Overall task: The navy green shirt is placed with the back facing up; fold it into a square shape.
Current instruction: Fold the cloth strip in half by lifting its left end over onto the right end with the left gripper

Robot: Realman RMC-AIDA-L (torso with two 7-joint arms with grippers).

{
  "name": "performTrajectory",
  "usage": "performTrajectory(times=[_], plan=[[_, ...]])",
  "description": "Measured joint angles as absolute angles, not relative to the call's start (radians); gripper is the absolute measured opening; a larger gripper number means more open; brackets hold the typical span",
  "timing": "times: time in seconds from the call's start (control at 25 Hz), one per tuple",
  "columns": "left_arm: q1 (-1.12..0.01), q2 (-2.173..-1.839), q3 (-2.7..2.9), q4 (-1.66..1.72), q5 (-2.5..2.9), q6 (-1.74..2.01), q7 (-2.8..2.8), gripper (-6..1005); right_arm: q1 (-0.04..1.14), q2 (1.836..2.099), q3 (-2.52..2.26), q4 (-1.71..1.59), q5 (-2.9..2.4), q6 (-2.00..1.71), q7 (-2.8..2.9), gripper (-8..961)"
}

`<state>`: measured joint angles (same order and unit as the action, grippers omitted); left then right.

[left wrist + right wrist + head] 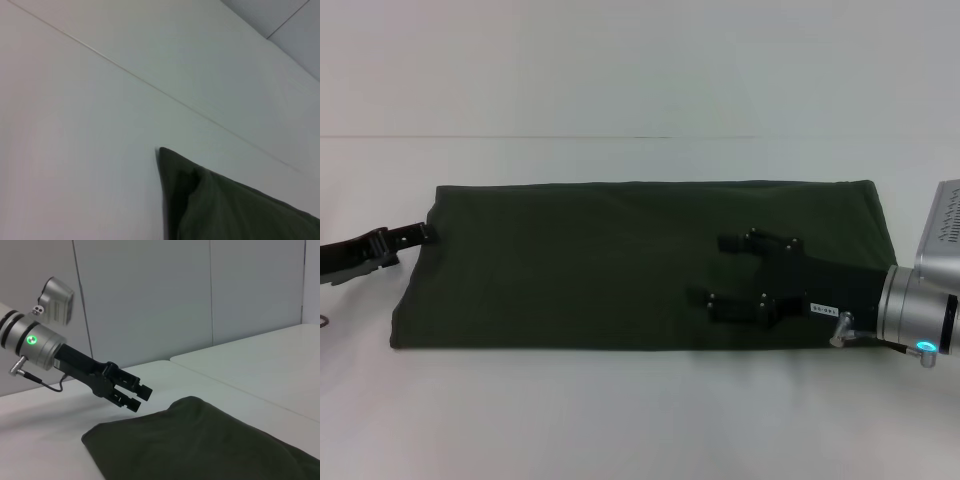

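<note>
Navy green shirt point(620, 265) lies flat on the white table point(620, 420) as a long rectangle, sleeves already folded in, running across the robot's front. Nearest edge is straight; few wrinkles. Right end effector point(725, 272) hangs over the right third of the cloth, fingers spread wide, gripping nothing; contact with the fabric cannot be judged. Left end effector point(420, 234) sits just off the far-left corner of the shirt, close above it in the right wrist view, fingers well parted with no cloth between them. Judgement: lengthwise fold toward a square remains to be done. Risks: a grasp catching only the top layer would pull the folded-in layers apart; uneven lift between the two arms would skew the fold; dragging could bunch the soft fabric.
</note>
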<state>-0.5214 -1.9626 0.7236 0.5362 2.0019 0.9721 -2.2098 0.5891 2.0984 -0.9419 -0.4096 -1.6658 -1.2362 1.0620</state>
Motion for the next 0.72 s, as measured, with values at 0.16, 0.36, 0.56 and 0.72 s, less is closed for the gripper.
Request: performTrajectory(times=[0.16, 0.36, 0.56, 0.72], plan=[[-0.512, -1.968, 0.722, 0.546, 2.012, 0.958, -2.205, 794, 0.59, 2.098, -0.938, -0.402, -1.666, -1.236, 1.062, 927], [-0.513, -1.978, 0.73, 0.542, 2.019, 0.937, -2.204, 852, 0.593, 2.098, -0.938, -0.4, -1.666, -1.236, 1.061, 927], [-0.515, -1.99, 0.733, 0.541, 2.021, 0.913, -2.198, 878, 0.594, 2.099, -0.94, -0.4, -1.666, -1.228, 1.061, 927], [-0.513, -1.999, 0.733, 0.541, 2.021, 0.889, -2.191, 878, 0.595, 2.1, -0.942, -0.4, -1.666, -1.223, 1.061, 927]])
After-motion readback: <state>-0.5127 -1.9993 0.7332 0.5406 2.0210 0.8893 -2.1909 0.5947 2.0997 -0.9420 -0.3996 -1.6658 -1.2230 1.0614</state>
